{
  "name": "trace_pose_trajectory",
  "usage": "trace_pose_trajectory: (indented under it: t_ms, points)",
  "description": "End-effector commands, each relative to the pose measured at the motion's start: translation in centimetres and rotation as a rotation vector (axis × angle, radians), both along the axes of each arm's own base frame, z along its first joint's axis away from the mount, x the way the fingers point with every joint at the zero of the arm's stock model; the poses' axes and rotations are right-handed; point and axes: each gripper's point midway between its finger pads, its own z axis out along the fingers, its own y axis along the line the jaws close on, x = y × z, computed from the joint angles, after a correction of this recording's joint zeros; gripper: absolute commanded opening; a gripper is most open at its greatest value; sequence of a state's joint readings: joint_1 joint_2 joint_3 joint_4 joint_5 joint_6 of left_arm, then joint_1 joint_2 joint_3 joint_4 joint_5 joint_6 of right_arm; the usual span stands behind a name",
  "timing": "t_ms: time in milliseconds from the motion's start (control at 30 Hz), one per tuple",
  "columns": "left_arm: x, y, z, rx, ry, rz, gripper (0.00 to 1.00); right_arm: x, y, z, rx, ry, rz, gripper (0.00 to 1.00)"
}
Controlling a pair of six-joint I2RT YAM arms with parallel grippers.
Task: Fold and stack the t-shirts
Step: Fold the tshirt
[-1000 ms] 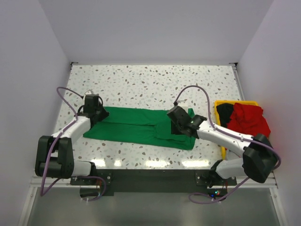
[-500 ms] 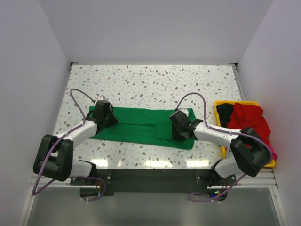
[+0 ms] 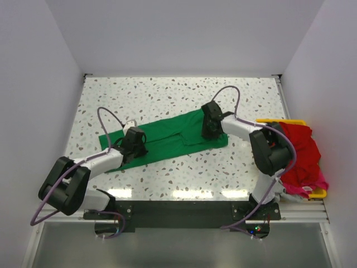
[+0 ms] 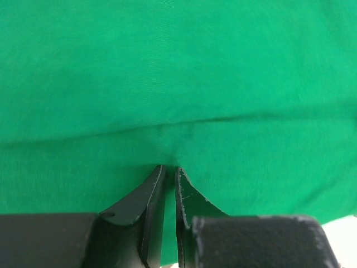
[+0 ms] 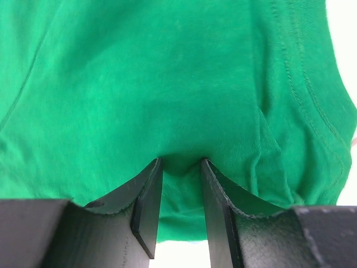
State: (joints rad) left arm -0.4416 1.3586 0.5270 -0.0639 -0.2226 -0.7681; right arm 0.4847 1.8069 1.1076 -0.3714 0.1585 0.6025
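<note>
**Two pincers on one green shirt, and neither has a sure hold**

Both arms reach in over the green shirt (image 3: 167,137), which lies slantwise across the middle of the speckled table (image 3: 184,95), partly folded into a long strip. The left pincer (image 4: 167,167) is nearly pressed together, with a thin pucker of cloth drawn up at its tips near the strip's left end. The right pincer (image 5: 181,162) stands a little wider and presses on the same shirt near a stitched hem at the right end.

Slipping is the main risk. The left pinch holds very little cloth, so a quick pull could let it slide out and drop that end in a heap. The right pincer, once it closes, may take in only the upper layer. If so, lifting would peel the layers apart and undo the fold. Uneven pulls from the two ends could also twist the strip further askew or crease it.

The right arm's elbow sits just beside the yellow bin (image 3: 268,120). A red shirt (image 3: 298,145) spills over its rim, with a pink one (image 3: 315,181) lower down, and a wide swing might snag them.

Much is hidden. Each wrist view is almost wholly green, so it is unclear how many layers lie at the jaws. Collar and sleeves cannot be made out. From above, the wrist housings cover the fingertips, and the bin's other contents are out of sight.
</note>
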Motion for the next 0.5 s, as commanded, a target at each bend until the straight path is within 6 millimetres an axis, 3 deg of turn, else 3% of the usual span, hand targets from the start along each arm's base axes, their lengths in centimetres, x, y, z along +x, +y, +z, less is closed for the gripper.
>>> trace_pose_trajectory:
  t_ms: [0, 33, 67, 100, 133, 200, 233, 267, 433, 467]
  points:
    - [-2.1, -0.9, -1.8, 0.029, 0.037, -0.027, 0.16, 2.6, -2.4, -0.6, -0.192, 0.030, 0.018, 0.38]
    - [-2.4, -1.3, -1.9, 0.024, 0.040, -0.035, 0.16, 3.2, -2.4, -1.8, -0.224, 0.056, 0.032, 0.38]
    - [-3.1, -2.3, -2.1, 0.020, 0.046, -0.064, 0.16, 5.3, -2.1, -0.7, -0.247, 0.030, 0.048, 0.39]
    - [-3.4, -2.9, -2.1, 0.005, 0.047, -0.064, 0.16, 6.1, -2.0, -0.7, -0.267, 0.031, 0.054, 0.39]
    - [-3.8, -3.5, -2.1, 0.000, 0.049, -0.073, 0.16, 6.6, -2.2, -2.3, -0.298, 0.066, 0.064, 0.39]
    - [-4.5, -5.3, -1.8, -0.019, 0.046, -0.098, 0.16, 9.3, -1.6, -1.2, -0.323, 0.032, 0.092, 0.39]
    - [-4.7, -6.0, -1.6, -0.027, 0.043, -0.106, 0.16, 9.8, -1.5, -2.8, -0.349, 0.056, 0.106, 0.39]
    - [-5.1, -7.5, -1.1, -0.042, 0.034, -0.141, 0.16, 11.6, -1.0, -1.7, -0.351, 0.016, 0.120, 0.39]
    - [-6.0, -13.0, -0.1, -0.089, 0.034, -0.213, 0.18, 15.6, 0.8, -2.0, -0.350, -0.018, 0.192, 0.40]
    - [-5.5, -15.0, 1.1, -0.116, 0.013, -0.240, 0.18, 16.8, 1.7, -2.0, -0.337, -0.039, 0.217, 0.40]
